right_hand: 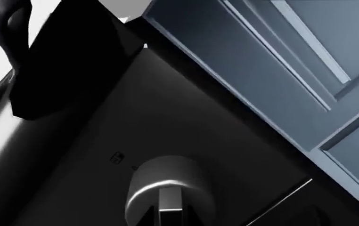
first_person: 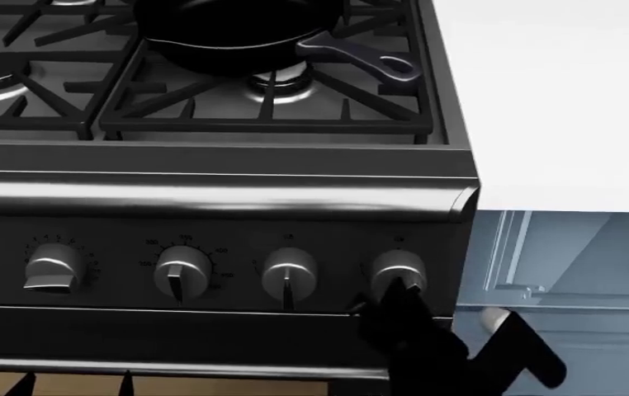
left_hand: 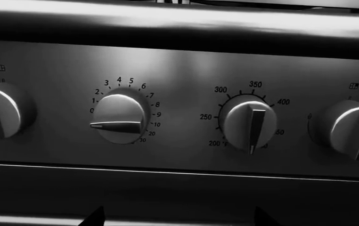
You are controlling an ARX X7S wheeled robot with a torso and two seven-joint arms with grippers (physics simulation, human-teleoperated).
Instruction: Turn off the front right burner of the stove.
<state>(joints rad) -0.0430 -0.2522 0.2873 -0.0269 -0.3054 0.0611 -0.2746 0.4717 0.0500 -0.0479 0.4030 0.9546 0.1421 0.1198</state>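
Stove (first_person: 215,202): a dark steel range fills the head view, its rounded front edge gleaming above a row of silver knobs.
Front right burner (first_person: 276,80): sits at the cooktop's front right corner, beneath black grate fingers, partly covered by the skillet.
Skillet (first_person: 238,29): a black pan rests on the grate over that burner, its looped handle pointing toward the stove's right edge.
Rightmost knob (first_person: 399,268): last in the row, near the panel's right end; the right wrist view shows it close up (right_hand: 170,190), pointer bar facing the camera.
Right gripper (first_person: 386,299): a black shape reaching up from below, right at the rightmost knob; whether its fingers are wide, narrow or clasping the knob cannot be told.
Left gripper: only two dark tips show at the lower edge of the left wrist view, so its opening cannot be told.
Timer knob (left_hand: 119,117): ringed with numbers, pointer lying level.
Oven knob (left_hand: 250,125): ringed with temperatures, pointer straight down.
Cabinet (first_person: 579,280): blue-grey panelled, just beside the stove's right side, under a white counter (first_person: 562,99).
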